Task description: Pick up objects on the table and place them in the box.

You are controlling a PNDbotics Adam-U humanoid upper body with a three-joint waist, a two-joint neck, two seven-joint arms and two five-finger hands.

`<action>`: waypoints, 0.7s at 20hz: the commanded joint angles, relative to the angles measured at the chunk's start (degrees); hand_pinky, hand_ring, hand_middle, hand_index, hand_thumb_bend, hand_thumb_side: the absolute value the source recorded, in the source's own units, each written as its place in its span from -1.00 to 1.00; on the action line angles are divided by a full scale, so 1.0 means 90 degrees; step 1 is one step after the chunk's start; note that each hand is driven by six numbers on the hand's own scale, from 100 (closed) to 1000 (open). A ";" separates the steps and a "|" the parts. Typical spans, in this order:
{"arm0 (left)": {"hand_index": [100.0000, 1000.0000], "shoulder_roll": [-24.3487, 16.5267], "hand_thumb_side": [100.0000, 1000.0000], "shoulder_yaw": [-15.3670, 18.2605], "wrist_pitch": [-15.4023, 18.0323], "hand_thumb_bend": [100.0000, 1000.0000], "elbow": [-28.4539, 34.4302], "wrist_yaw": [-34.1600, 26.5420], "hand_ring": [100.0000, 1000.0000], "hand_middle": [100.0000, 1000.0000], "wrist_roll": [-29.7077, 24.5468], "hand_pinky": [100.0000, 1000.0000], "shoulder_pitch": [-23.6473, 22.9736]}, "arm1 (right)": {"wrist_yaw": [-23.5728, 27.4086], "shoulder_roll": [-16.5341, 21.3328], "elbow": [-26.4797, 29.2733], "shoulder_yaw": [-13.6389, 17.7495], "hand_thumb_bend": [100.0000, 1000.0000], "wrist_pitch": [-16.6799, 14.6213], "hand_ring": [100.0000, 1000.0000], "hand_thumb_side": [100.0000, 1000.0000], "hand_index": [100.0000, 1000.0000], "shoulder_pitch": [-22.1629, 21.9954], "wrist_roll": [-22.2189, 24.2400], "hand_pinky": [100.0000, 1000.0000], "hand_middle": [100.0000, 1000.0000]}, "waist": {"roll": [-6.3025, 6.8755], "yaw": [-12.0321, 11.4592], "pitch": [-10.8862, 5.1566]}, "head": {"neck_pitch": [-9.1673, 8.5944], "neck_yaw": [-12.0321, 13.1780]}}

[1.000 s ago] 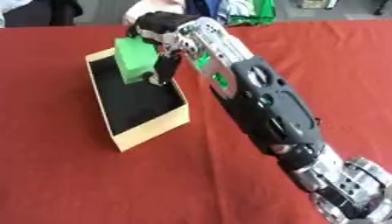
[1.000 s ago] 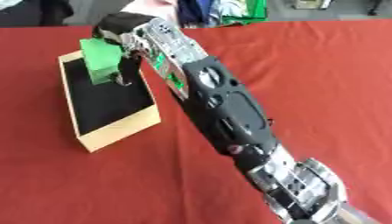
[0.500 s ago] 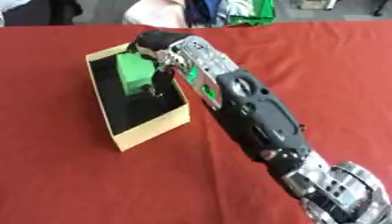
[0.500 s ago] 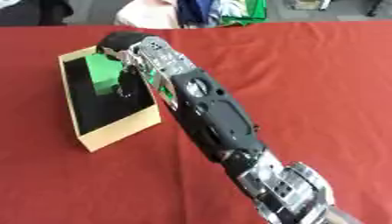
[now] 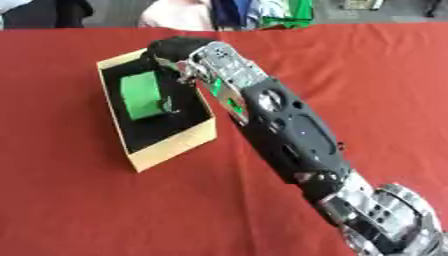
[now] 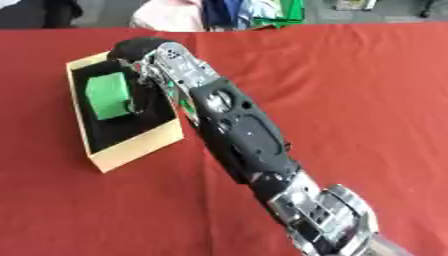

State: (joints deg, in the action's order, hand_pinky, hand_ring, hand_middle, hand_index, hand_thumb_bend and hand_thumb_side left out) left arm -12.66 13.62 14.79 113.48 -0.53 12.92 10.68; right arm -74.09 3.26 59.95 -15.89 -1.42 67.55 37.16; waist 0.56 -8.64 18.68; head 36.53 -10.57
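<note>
A green block point(image 5: 140, 95) lies inside the open cardboard box point(image 5: 171, 148) with a black lining, at the table's left. My right arm reaches in from the lower right, and my right hand point(image 5: 179, 52) hangs over the box's far right corner. Its fingers point(image 5: 168, 102) point down along the block's right side, straightened, and are not curled round it. Whether a fingertip still touches the block is unclear. My left hand shows in neither view.
A red cloth point(image 5: 350, 75) covers the table. My black forearm point(image 5: 280, 125) crosses the middle diagonally. Folded clothes and other items point(image 5: 262, 10) lie beyond the far edge.
The green block has gone from the hand's grasp above the box down and left onto the box's bottom. The fingers have spread away from it, while the hand has stayed over the far corner.
</note>
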 commanded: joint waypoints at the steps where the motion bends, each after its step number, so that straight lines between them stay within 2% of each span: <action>1: 0.41 -0.0120 -0.20 -0.0003 -0.0008 -1.00 0.0123 -0.0028 0.12 0.14 -0.0014 0.08 0.0058 | -0.0154 -0.0006 0.0061 0.0067 -0.45 0.0004 0.98 -0.51 1.00 0.0187 0.0051 0.84 1.00 | -0.0064 -0.0021 -0.0199 | 0.0023 -0.0016; 7: 0.41 -0.0124 -0.20 0.0002 -0.0016 -1.00 0.0123 -0.0035 0.12 0.14 -0.0010 0.08 0.0055 | -0.0137 0.0051 0.0231 0.0068 -0.47 -0.0049 0.95 -0.58 1.00 0.0234 0.0101 0.83 1.00 | -0.0059 0.0018 -0.0229 | 0.0018 0.0004; 10: 0.41 -0.0126 -0.20 0.0014 -0.0012 -1.00 0.0123 -0.0030 0.12 0.14 0.0004 0.08 0.0043 | 0.0015 0.0184 0.0668 0.0107 -0.63 -0.0039 0.92 -0.71 1.00 0.0242 0.0045 0.79 1.00 | -0.0051 0.0042 -0.0241 | 0.0030 0.0031; 11: 0.41 -0.0128 -0.20 0.0020 -0.0011 -1.00 0.0123 -0.0027 0.12 0.14 0.0012 0.08 0.0036 | 0.0089 0.0267 0.0888 0.0113 -0.70 -0.0039 0.90 -0.81 1.00 0.0241 0.0037 0.78 1.00 | -0.0050 0.0050 -0.0245 | 0.0036 0.0041; 13: 0.41 -0.0131 -0.20 0.0037 -0.0012 -1.00 0.0123 -0.0018 0.12 0.14 0.0036 0.08 0.0022 | 0.0268 0.0530 0.1495 0.0119 -0.79 -0.0035 0.88 -0.85 1.00 0.0235 -0.0002 0.76 1.00 | -0.0051 0.0083 -0.0253 | 0.0047 0.0082; 14: 0.41 -0.0133 -0.20 0.0045 -0.0013 -1.00 0.0123 -0.0012 0.12 0.14 0.0047 0.08 0.0017 | 0.0379 0.0688 0.1822 0.0140 -1.00 -0.0009 0.81 -1.00 1.00 0.0219 -0.0028 0.71 0.98 | -0.0052 0.0105 -0.0258 | 0.0051 0.0111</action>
State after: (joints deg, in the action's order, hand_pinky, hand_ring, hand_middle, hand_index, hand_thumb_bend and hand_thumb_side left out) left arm -12.66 13.67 14.66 113.48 -0.66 13.10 10.60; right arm -71.85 7.32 72.33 -15.21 -1.52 68.09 37.24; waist 0.56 -7.60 18.55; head 36.71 -9.90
